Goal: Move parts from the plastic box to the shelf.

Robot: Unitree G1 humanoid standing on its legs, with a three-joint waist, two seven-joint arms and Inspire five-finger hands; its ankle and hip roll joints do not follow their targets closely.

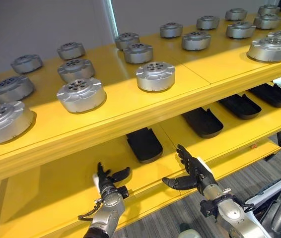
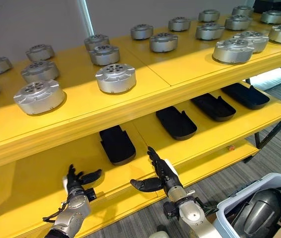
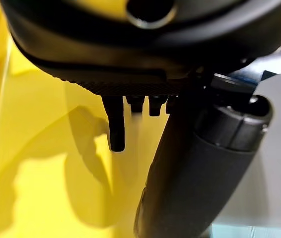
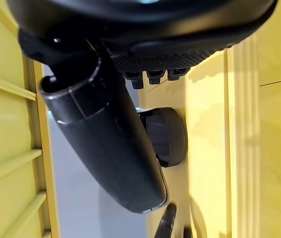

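Both hands are hovering over the yellow shelf's [image 1: 130, 119] lower board, the left hand [image 1: 106, 184] and right hand [image 1: 192, 171] spread open, gripping nothing. Silver round parts [image 1: 155, 76] are sitting on the upper board, black curved parts [image 1: 144, 144] below. The plastic box [image 2: 259, 210] is standing at lower right. No legible writing.

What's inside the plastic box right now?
The plastic box at the robot's lower right holds a dark grey rounded part. Its rim cuts off the rest, so anything beneath stays hidden. Both hands are away from it.
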